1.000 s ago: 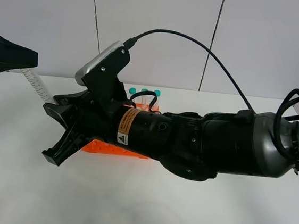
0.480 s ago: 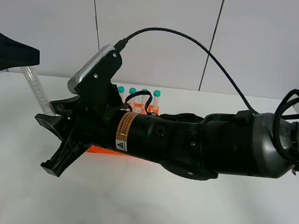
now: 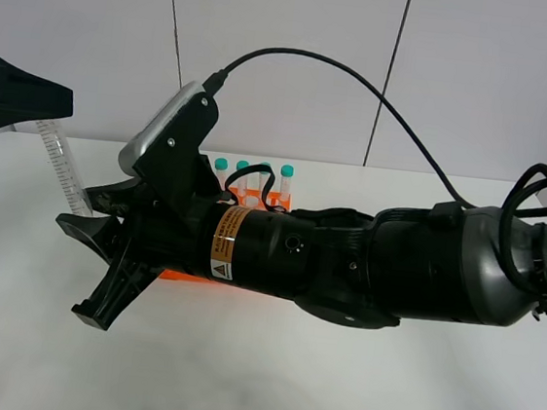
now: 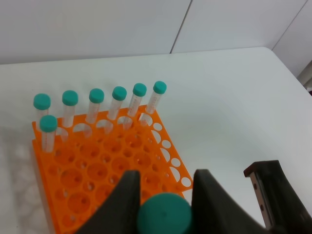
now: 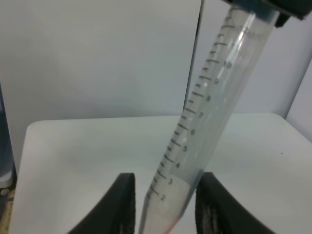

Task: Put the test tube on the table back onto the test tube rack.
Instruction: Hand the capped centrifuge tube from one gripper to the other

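My left gripper is shut on the teal cap of the test tube and holds it tilted in the air at the far left, above the table. The left wrist view shows the left gripper over the orange test tube rack. My right gripper reaches across from the right, open, with its fingers either side of the tube's lower end. In the right wrist view the tube stands between the right gripper's fingers. The arm hides most of the rack.
Several identical teal-capped tubes stand in the rack's back rows; some caps show above the right arm. The big black right arm lies across the middle of the table. One right finger shows in the left wrist view.
My right gripper has moved a little left and down around the tube's lower end. The tube now stands steeper. More rack tube caps show behind the arm.
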You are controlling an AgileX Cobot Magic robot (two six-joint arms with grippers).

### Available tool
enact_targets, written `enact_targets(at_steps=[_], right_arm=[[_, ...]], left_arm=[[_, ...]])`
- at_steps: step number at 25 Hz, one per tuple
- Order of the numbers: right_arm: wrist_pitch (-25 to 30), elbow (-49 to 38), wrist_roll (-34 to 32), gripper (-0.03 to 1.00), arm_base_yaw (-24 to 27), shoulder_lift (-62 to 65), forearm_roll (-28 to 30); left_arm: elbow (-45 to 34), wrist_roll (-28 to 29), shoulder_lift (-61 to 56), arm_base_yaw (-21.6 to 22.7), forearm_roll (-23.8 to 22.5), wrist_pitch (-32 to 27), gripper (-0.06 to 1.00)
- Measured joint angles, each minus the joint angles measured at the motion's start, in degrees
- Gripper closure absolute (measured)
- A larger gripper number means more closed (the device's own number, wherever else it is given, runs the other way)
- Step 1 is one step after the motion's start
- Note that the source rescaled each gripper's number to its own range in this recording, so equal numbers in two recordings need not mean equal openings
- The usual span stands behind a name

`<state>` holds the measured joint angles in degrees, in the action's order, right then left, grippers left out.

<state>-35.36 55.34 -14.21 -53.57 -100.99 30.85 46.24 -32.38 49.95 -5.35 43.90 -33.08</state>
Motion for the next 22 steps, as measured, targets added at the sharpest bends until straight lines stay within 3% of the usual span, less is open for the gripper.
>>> enact_targets(at_steps=[22], right_arm=[[6.83, 0.0, 1.51, 0.26, 0.07, 0.0, -1.35]], left_arm=[[0.0, -0.84, 0.0, 0.0, 0.0, 1.06, 0.93]])
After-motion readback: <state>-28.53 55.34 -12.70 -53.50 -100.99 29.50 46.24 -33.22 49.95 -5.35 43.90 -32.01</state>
